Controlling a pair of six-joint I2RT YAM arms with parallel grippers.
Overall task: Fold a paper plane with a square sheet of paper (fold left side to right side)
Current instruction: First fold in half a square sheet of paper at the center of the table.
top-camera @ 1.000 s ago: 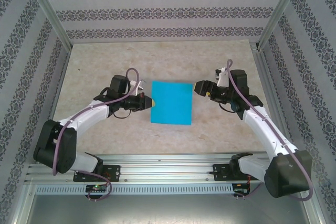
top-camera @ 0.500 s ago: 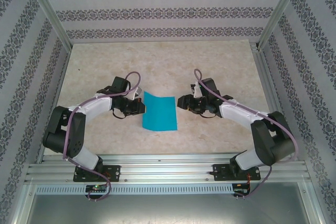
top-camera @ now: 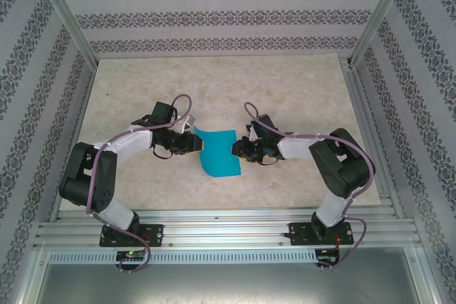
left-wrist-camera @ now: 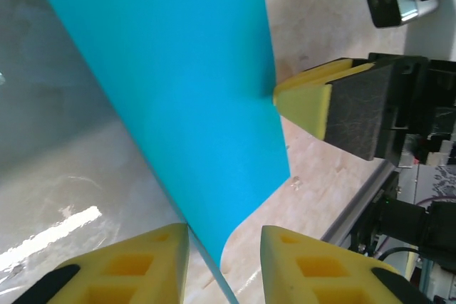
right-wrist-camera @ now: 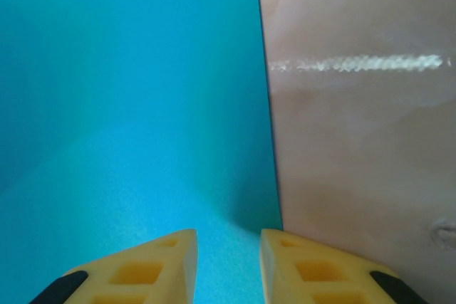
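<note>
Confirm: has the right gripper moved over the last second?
Yes. The right gripper shifted left and closer to the mounting rail, and is now at the right edge of the sheet of paper.

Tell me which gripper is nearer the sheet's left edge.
Left. Left gripper straddles that edge of the square sheet of paper; right gripper is at the opposite edge.

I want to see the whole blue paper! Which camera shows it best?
The top external view: the whole square sheet of paper lies there, curled between the left gripper and the right gripper. The left wrist view gives a slanted stretch; the right wrist view, a curved patch with two edges.
</note>
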